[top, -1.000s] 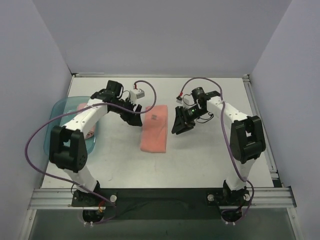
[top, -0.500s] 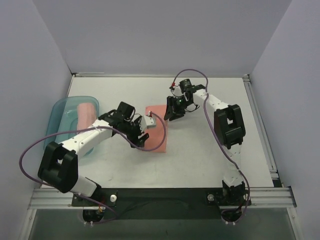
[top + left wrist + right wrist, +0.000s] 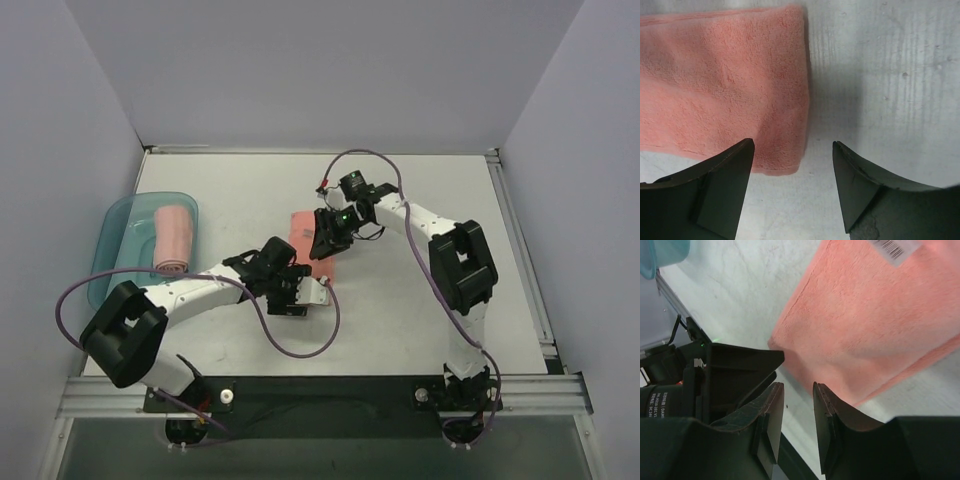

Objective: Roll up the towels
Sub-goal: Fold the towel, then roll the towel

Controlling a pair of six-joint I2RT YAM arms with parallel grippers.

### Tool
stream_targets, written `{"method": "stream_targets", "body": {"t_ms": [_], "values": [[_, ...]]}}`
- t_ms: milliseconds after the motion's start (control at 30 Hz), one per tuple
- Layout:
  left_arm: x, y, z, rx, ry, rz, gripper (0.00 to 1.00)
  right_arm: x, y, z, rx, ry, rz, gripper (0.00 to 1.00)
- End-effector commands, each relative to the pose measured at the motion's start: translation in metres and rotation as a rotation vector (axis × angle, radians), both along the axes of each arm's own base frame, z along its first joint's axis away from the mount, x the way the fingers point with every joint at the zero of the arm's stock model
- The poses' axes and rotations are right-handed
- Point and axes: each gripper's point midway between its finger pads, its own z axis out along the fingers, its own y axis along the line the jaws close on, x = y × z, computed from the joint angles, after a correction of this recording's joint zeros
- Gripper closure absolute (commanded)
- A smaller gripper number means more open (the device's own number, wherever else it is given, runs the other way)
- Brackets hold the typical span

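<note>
A flat salmon-pink towel [image 3: 302, 228] lies at mid-table, its long side running away from me. My left gripper [image 3: 300, 297] is over its near end. In the left wrist view the jaws [image 3: 791, 145] are wide open and low over the table, with the towel's corner [image 3: 730, 90] just ahead of the left finger. My right gripper [image 3: 325, 237] is at the towel's right edge, toward its near end. Its jaws [image 3: 797, 386] stand a narrow gap apart with nothing between them, beside the towel [image 3: 875, 325]. A rolled pink towel [image 3: 172, 238] lies in the tray.
A translucent teal tray [image 3: 120, 225] sits at the left edge of the table and also shows in the right wrist view [image 3: 660, 255]. The towel carries a white barcode label [image 3: 892, 247]. The two grippers are close together over the towel.
My left arm swung from the towel's far left corner down to its near end. My right arm moved left from beside the towel to its right edge, toward the near end.
</note>
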Motion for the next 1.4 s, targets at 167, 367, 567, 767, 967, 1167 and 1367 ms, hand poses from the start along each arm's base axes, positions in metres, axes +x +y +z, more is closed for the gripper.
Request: {"method": "stream_targets", "body": {"t_ms": [167, 367, 567, 767, 967, 1167, 1367], "values": [[0.023, -0.011, -0.020, 0.049, -0.113, -0.107, 0.37, -0.028, -0.003, -0.053, -0.025, 0.204, 0.015, 0.74], [-0.006, -0.009, -0.023, 0.041, 0.028, -0.142, 0.66, -0.032, -0.010, -0.056, -0.040, 0.195, 0.022, 0.77], [-0.041, -0.012, -0.002, -0.008, 0.242, -0.118, 0.85, -0.038, -0.021, -0.025, -0.018, 0.119, 0.052, 0.77], [-0.061, -0.017, 0.019, -0.092, 0.471, -0.104, 0.88, -0.051, -0.043, 0.011, 0.032, 0.032, 0.065, 0.62], [-0.037, -0.020, 0.046, -0.247, 0.724, 0.024, 0.83, -0.075, -0.057, 0.026, 0.079, -0.041, 0.122, 0.47], [-0.011, -0.012, 0.030, -0.240, 0.962, 0.158, 0.79, -0.093, -0.056, 0.023, 0.130, -0.032, 0.143, 0.39], [0.011, -0.008, 0.013, -0.221, 1.152, 0.248, 0.75, -0.084, -0.047, 0.015, 0.156, -0.085, 0.145, 0.34]]}}
